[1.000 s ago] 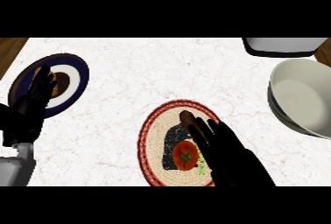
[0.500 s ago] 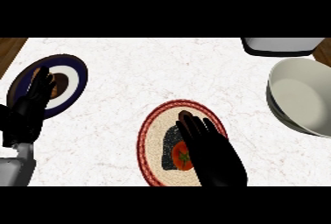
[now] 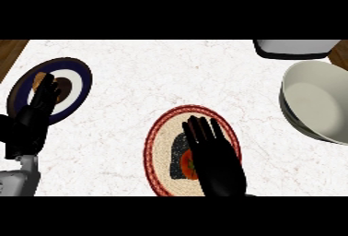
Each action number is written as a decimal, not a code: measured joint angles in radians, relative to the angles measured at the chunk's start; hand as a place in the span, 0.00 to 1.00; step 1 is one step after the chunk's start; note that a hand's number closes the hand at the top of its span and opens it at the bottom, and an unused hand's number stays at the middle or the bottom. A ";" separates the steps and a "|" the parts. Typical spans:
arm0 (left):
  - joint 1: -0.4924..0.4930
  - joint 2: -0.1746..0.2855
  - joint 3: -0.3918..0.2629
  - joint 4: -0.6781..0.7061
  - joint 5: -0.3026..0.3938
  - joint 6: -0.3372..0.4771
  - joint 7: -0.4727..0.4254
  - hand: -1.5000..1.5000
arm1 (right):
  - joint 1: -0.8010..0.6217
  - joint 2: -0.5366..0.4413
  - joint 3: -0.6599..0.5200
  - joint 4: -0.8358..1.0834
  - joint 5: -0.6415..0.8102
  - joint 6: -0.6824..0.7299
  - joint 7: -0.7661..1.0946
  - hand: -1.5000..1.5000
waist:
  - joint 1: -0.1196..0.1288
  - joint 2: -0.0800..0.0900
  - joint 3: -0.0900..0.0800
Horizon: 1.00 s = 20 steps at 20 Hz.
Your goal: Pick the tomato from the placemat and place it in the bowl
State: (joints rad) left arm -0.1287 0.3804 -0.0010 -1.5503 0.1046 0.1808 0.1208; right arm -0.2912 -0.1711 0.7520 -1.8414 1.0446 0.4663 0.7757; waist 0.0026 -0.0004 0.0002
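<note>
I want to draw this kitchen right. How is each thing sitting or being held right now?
tomato: on the placemat, mostly hidden under the right hand
placemat: flat on the counter
bowl: upright, empty
right hand: open, fingers straight, over the tomato
left hand: open, resting at the left, over the plate
plate: flat, something brown on it

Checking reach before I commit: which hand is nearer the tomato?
Right. The right hand is directly over the tomato on the placemat; the left hand rests far off, over the blue plate.
</note>
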 measured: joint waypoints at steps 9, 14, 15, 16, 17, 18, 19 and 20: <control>-0.007 -0.045 0.033 0.011 -0.044 -0.029 -0.002 0.50 | 0.070 0.087 0.012 0.110 0.076 -0.017 -0.035 0.00 | -0.002 0.000 0.000; 0.005 -0.055 0.065 0.021 -0.051 -0.064 -0.026 0.50 | 0.101 0.093 -0.011 0.159 0.120 -0.081 -0.091 0.00 | -0.002 0.000 0.000; -0.004 -0.064 0.064 0.024 -0.063 -0.059 -0.024 0.50 | 0.106 0.096 -0.014 0.162 0.129 -0.084 -0.096 0.00 | -0.002 0.000 0.000; -0.003 -0.070 0.066 0.019 -0.070 -0.060 -0.023 0.50 | 0.111 0.099 -0.019 0.166 0.138 -0.087 -0.105 0.00 | -0.002 0.000 0.000; -0.008 -0.072 0.071 0.016 -0.071 -0.066 -0.016 0.50 | 0.115 0.104 -0.024 0.176 0.148 -0.098 -0.114 0.00 | -0.002 0.000 0.000; -0.023 -0.071 0.079 0.027 -0.071 -0.069 -0.009 0.50 | 0.112 0.101 -0.033 0.206 0.155 -0.123 -0.134 0.00 | -0.002 0.000 0.000; -0.024 -0.078 0.076 0.021 -0.080 -0.067 -0.005 0.50 | 0.112 0.109 -0.038 0.223 0.165 -0.130 -0.141 0.00 | -0.002 0.000 0.000; -0.029 -0.077 0.084 0.026 -0.080 -0.075 -0.006 0.50 | 0.104 0.118 -0.052 0.247 0.169 -0.139 -0.152 0.00 | -0.002 0.000 0.000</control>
State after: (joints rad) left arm -0.1578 0.3037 0.0827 -1.5246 0.0251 0.1053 0.1146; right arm -0.1871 -0.0530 0.6995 -1.5943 1.2136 0.3272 0.6237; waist 0.0007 -0.0001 0.0001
